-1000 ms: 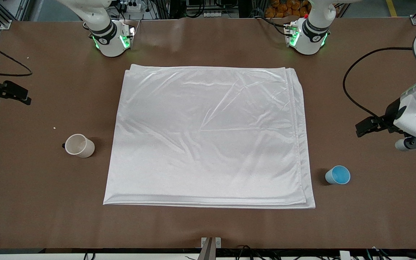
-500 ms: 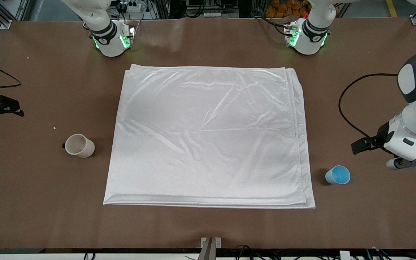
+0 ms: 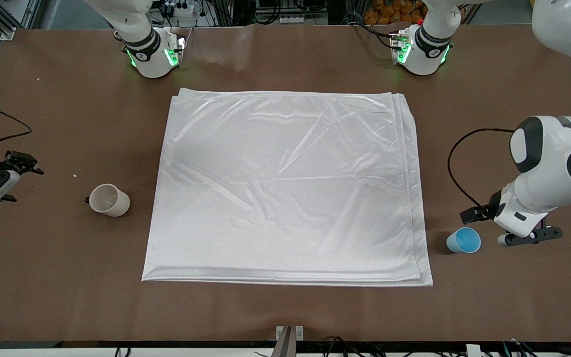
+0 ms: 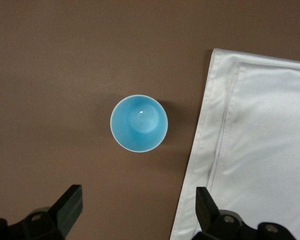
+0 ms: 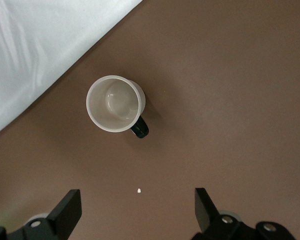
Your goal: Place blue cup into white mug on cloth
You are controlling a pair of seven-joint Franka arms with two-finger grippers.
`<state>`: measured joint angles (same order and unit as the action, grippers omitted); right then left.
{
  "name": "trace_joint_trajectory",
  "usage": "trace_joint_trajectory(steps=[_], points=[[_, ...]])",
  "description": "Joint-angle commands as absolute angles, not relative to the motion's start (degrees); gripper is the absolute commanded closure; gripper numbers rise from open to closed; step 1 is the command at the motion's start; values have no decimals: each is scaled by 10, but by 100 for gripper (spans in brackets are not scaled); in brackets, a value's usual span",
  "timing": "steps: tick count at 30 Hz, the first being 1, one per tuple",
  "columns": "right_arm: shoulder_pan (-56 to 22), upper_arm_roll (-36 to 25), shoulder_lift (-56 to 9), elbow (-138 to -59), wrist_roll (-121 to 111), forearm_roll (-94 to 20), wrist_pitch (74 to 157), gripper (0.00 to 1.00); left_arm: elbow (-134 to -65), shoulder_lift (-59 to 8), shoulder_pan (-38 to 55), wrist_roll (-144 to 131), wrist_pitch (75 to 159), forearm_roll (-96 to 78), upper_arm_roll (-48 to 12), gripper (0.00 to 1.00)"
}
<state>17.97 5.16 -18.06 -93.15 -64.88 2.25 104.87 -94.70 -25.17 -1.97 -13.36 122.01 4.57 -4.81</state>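
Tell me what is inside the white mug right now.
Nothing: the white mug shows a bare beige bottom. The blue cup stands apart on the table. The mug's base hides what lies under it.

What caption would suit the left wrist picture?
Left gripper, fingers open, hangs above the blue cup on the table beside the cloth.

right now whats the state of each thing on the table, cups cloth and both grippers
blue cup: upright, empty, on bare table beside the cloth, toward the left arm's end
white mug: upright, empty, on bare table off the cloth, toward the right arm's end
cloth: spread flat in folded layers, wrinkled, nothing on it
left gripper: open, over the table by the blue cup
right gripper: open, over the table by the white mug
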Motion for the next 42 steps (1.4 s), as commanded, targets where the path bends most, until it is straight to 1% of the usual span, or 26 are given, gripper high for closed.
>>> trace_joint_trajectory(steps=[1, 13, 17, 21, 29, 35, 42], points=[[179, 57, -192, -952, -723, 40, 1086, 0, -947, -272, -33, -128, 1247, 61, -50, 0], [184, 57, -192, -1048, -816, 38, 1208, 0, -941, -333, -44, -123, 1318, 81, -50, 0], [185, 58, -197, -1073, -843, 37, 1249, 0, -940, -343, -40, -111, 1324, 97, -50, 0], [185, 59, -208, -1091, -883, 33, 1287, 0, -936, -349, -65, -100, 1326, 102, -50, 0], [188, 59, -243, -1092, -944, 25, 1309, 0, -935, -367, -87, -42, 1361, 92, -52, 0], [194, 60, -266, -1092, -993, 24, 1331, 0, -933, -377, -84, -45, 1361, 91, -54, 0], [191, 61, -283, -1092, -998, 18, 1336, 0, -925, -380, -79, -43, 1361, 91, -54, 0]])
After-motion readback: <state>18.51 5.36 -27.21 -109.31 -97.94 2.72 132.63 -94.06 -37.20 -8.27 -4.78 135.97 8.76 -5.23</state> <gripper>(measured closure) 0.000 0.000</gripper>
